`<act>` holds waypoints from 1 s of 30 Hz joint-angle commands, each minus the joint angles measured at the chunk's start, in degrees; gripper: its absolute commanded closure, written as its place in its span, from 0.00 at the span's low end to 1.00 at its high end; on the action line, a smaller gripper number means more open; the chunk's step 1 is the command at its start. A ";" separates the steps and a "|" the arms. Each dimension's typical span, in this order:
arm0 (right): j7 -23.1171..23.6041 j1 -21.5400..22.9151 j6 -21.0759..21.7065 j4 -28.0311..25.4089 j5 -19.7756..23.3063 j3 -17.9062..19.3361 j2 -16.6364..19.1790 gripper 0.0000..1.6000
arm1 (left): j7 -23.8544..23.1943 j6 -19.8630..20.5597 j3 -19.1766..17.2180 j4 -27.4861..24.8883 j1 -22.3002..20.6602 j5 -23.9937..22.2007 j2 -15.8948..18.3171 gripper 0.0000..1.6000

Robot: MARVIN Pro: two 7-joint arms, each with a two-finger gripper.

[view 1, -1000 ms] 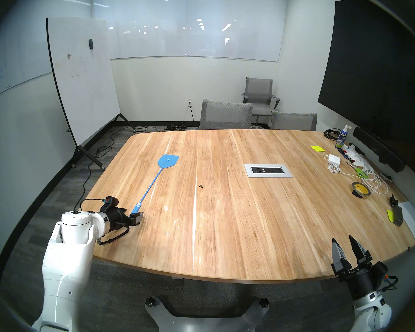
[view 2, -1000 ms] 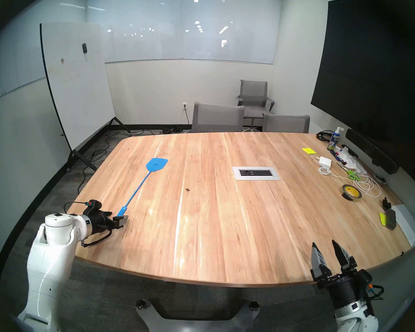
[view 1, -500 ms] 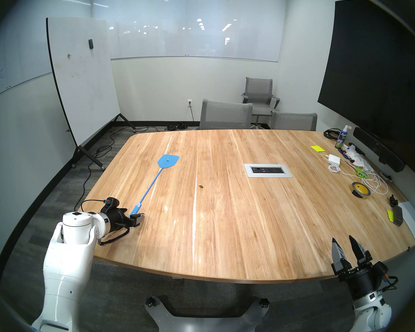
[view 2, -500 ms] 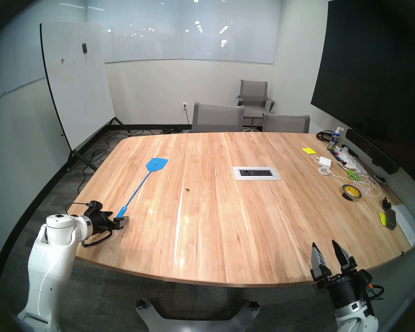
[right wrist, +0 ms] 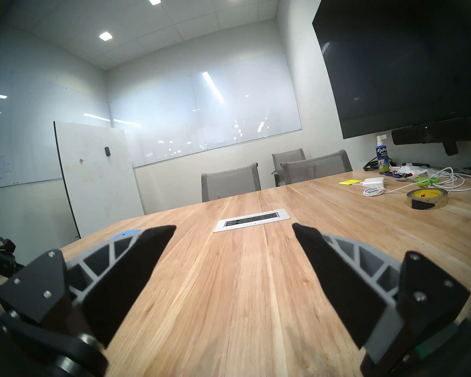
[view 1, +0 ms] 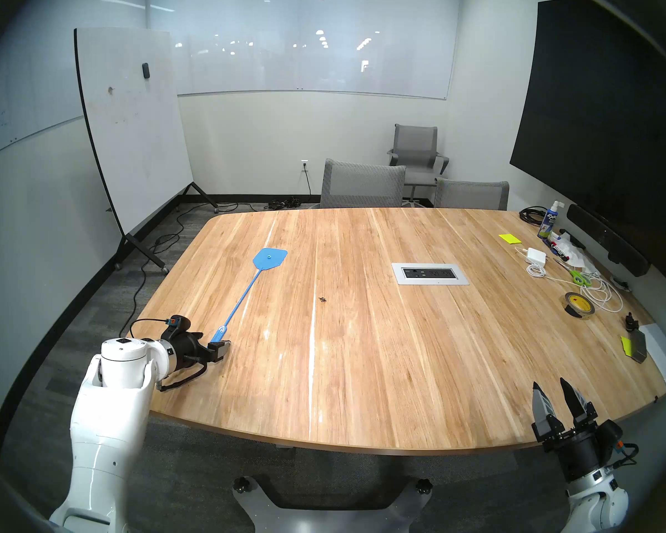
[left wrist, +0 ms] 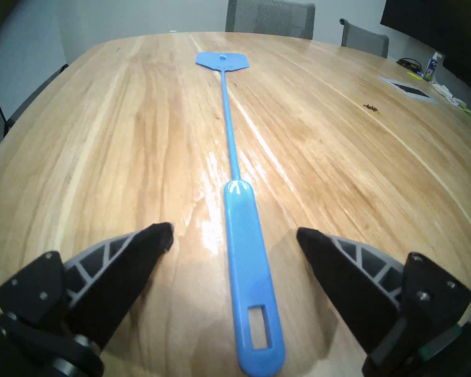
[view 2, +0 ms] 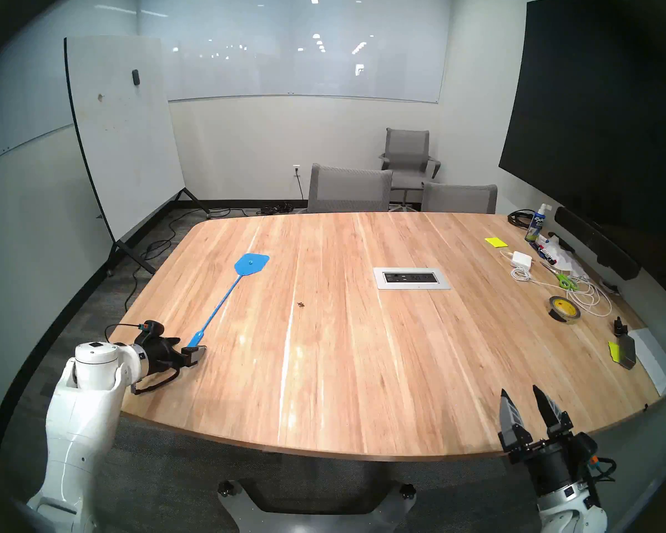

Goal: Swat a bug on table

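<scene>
Bug [view 1: 322,299] lies unmoved mid-table [view 1: 362,367], right of the blue swatter [view 1: 247,293], which has not shifted. Left gripper [left wrist: 234,233] stays wide, straddling the handle without touching. Right gripper [view 1: 550,390] stays wide, empty, at the near edge.

Right claw [right wrist: 234,229] stands with fingers [right wrist: 136,267] spread wide, nothing between them, over the wood worktop [right wrist: 229,300]. Silver outlet panel [right wrist: 252,220] lies ahead. Tape roll [right wrist: 427,199], white charger with cable [right wrist: 374,182] and spray bottle [right wrist: 381,157] sit far right.
</scene>
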 commanded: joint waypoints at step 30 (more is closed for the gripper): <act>-0.05 -0.05 -0.05 -0.86 0.35 -0.07 0.10 0.00 | -0.67 2.48 2.01 -1.92 2.10 1.96 1.00 1.00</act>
